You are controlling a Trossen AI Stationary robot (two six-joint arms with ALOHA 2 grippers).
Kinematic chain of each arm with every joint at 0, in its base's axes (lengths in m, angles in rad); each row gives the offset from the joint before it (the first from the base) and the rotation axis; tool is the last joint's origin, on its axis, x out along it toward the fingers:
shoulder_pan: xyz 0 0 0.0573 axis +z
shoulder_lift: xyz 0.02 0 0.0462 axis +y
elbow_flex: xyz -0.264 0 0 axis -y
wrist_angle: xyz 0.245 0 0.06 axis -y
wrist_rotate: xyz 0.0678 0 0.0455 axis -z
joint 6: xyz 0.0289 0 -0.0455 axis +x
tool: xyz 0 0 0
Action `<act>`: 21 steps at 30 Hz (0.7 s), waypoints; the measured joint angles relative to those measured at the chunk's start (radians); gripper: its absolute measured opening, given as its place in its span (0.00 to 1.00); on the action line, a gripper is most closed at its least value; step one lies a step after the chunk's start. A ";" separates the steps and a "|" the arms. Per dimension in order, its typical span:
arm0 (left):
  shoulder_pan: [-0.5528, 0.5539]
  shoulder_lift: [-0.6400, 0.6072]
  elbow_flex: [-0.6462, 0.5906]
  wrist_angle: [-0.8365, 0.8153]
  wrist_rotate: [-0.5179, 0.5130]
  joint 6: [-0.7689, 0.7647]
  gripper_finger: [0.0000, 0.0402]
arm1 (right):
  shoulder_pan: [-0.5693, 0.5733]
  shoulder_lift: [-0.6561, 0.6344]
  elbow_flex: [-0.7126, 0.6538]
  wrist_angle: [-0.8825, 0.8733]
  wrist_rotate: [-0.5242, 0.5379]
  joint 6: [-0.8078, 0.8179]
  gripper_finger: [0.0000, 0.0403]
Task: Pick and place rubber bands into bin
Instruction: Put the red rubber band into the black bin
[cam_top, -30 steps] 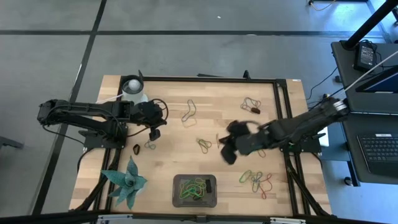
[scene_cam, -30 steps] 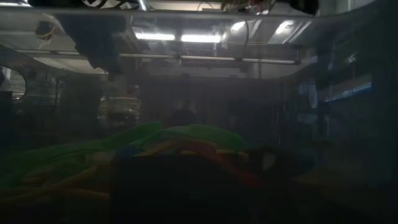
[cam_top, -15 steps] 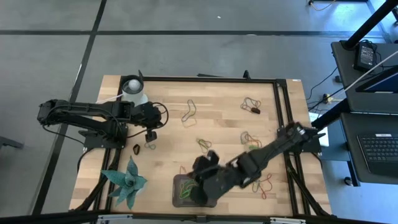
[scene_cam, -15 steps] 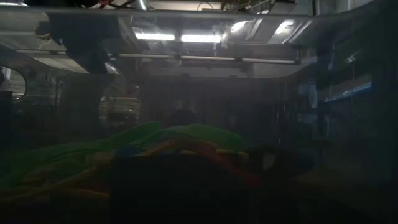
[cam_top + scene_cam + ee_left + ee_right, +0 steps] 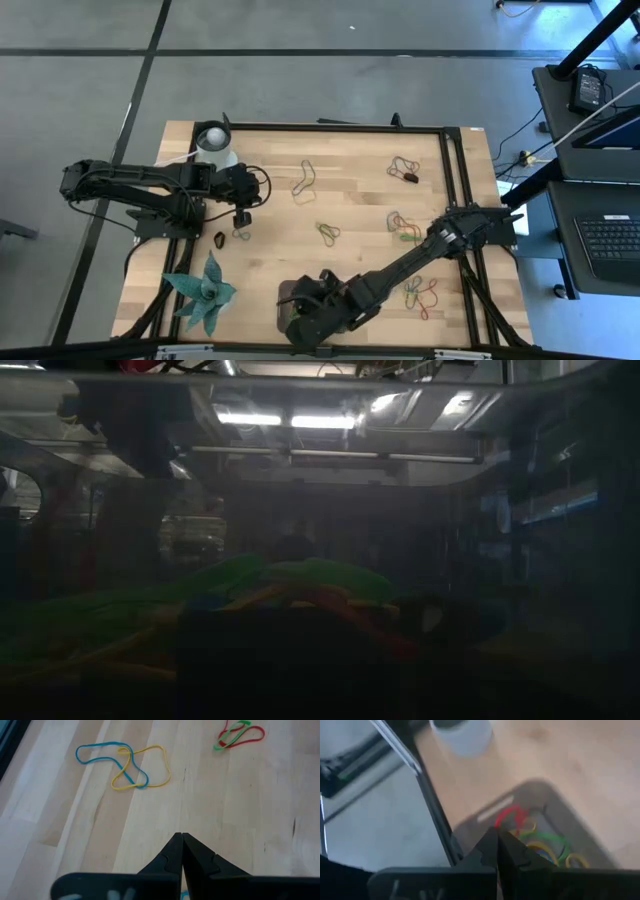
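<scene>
Bands [image 5: 546, 844], several, lie in the bin [image 5: 555, 805] at the table's [image 5: 350, 170] six o'clock; right gripper [image 5: 498, 840] hovers over it, pinched closed. Left gripper [image 5: 182, 851], nine o'clock, closed, empty, near two loose bands.

High view: even, bright overhead light on the table [image 5: 350, 200], soft short shadows, no glare. Low view: very dim and hazy; two ceiling light strips [image 5: 300, 420] glare at the top, foreground shapes out of focus. Left wrist view: bright, sharp, faint shadows under the rubber bands [image 5: 125, 765]. Right wrist view: bright but smeared with blur throughout; the bin [image 5: 555, 805] reads soft.
</scene>
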 joint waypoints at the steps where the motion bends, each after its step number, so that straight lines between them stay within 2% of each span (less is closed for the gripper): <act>1: 0.000 0.000 0.000 0.000 0.000 0.000 0.01 | 0.000 0.015 0.000 0.000 -0.019 0.003 0.00; 16: 0.000 0.000 0.000 0.001 0.000 0.011 0.01 | -0.060 0.136 -0.001 -0.092 -0.207 0.133 0.00; 21: 0.000 0.000 0.000 0.000 0.000 0.011 0.01 | -0.079 0.139 -0.001 -0.099 -0.259 0.136 0.08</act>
